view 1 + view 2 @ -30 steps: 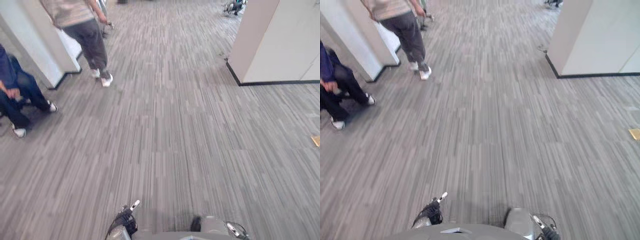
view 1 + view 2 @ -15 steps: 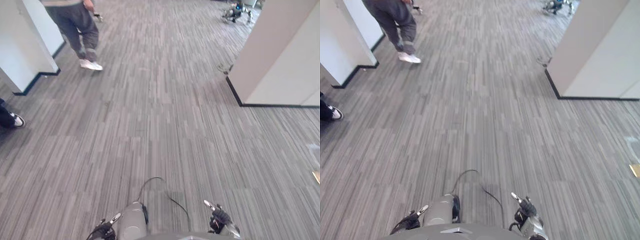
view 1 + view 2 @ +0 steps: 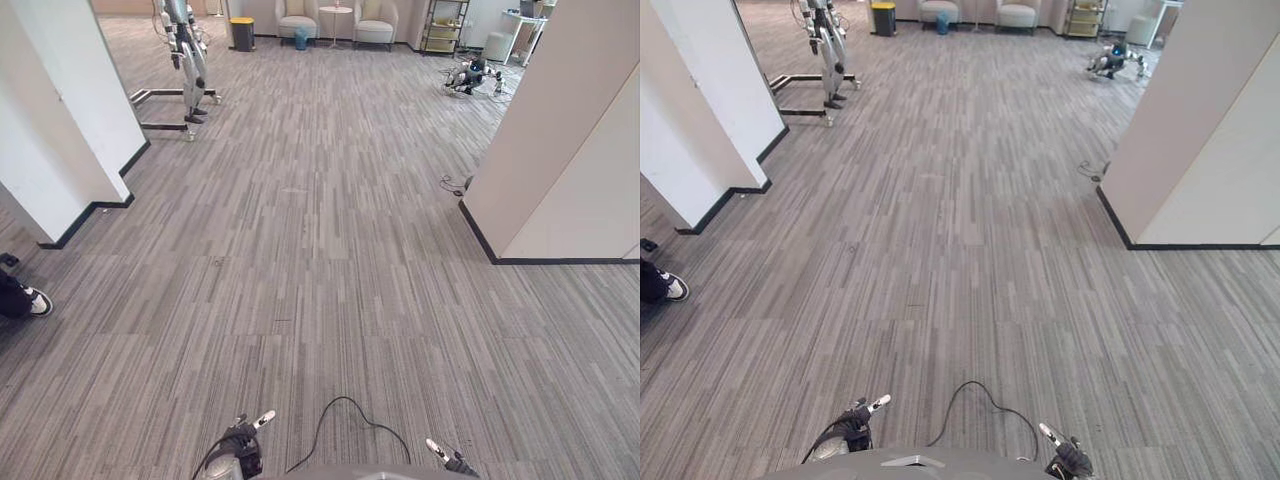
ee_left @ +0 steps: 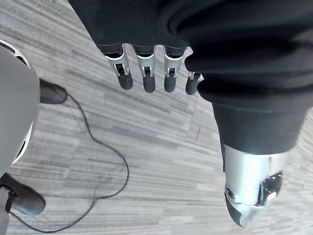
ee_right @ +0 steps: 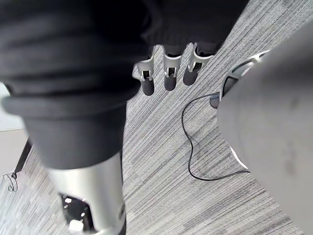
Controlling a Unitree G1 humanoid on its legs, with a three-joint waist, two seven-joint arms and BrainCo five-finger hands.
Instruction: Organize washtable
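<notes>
My left hand (image 3: 240,462) hangs low at the bottom edge of the eye views, over grey striped carpet (image 3: 320,250). In the left wrist view its fingers (image 4: 146,73) are straight and its thumb (image 4: 249,191) stands apart, with nothing held. My right hand (image 3: 1068,458) hangs at the bottom right of the eye views. Its fingers (image 5: 168,73) are relaxed above the carpet and also hold nothing.
A white pillar (image 3: 50,130) stands at the left and a white wall corner (image 3: 570,150) at the right, with open carpet between. Another robot on a stand (image 3: 185,60) is far left. Armchairs (image 3: 335,15) and a yellow bin (image 3: 243,35) stand at the back. A person's shoe (image 3: 30,302) shows at the left edge.
The whole picture has shifted, so the camera has moved and now looks farther down the hall. The walking person has left the picture. Both hands stay low and open.
</notes>
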